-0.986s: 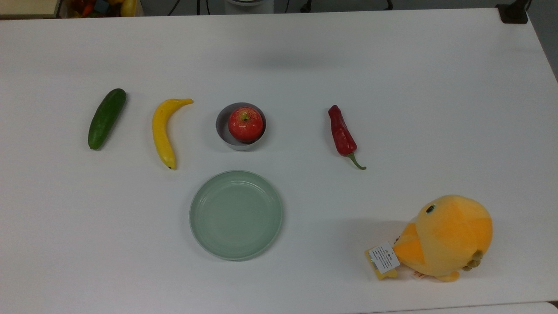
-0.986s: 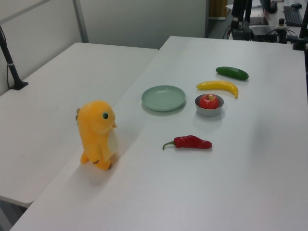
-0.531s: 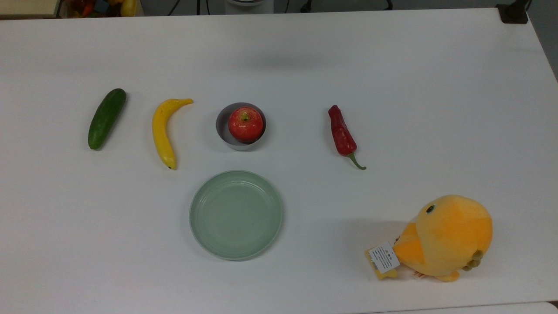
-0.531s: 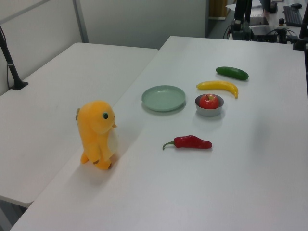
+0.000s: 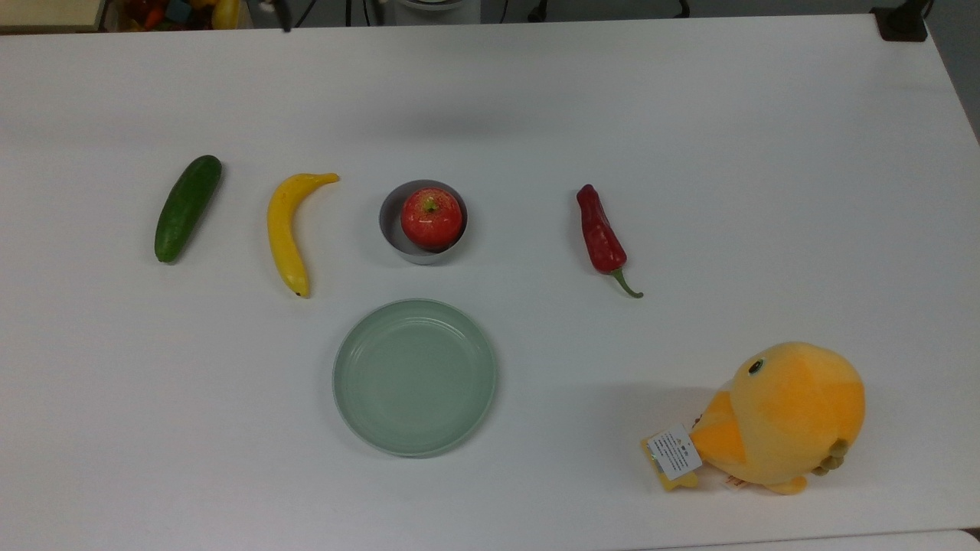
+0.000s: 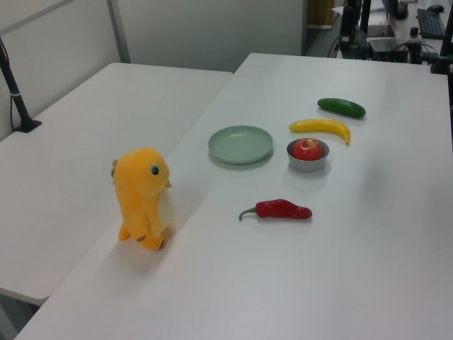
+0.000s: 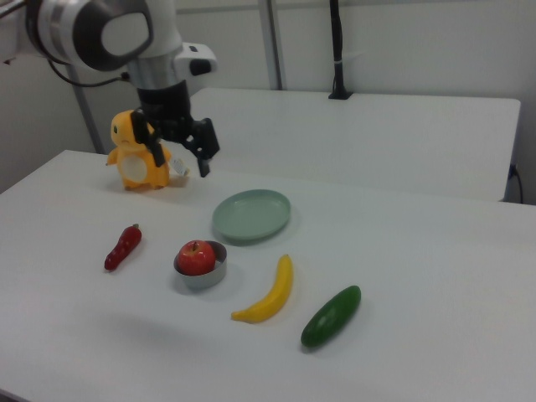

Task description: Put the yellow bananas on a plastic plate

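The yellow banana (image 5: 285,229) lies flat on the white table between a cucumber and a small bowl, its dark tip toward the plate. The pale green plastic plate (image 5: 413,377) sits bare, just in front of the bowl. In the right view the banana (image 7: 272,293) rests nearer than the plate (image 7: 251,214). My gripper (image 7: 180,162) hangs high above the table at the right view's upper left, open, with nothing between its black fingers (image 7: 203,159). It is well away from the banana and plate.
A dark green cucumber (image 5: 187,207) lies at the top view's left of the banana. A grey bowl (image 5: 390,229) holds a red apple (image 5: 432,218). A red chili pepper (image 5: 601,237) and an orange plush toy (image 5: 788,413) sit further right.
A small dark part of the arm has come into the top view's upper edge, left of centre. The things on the table have not moved.
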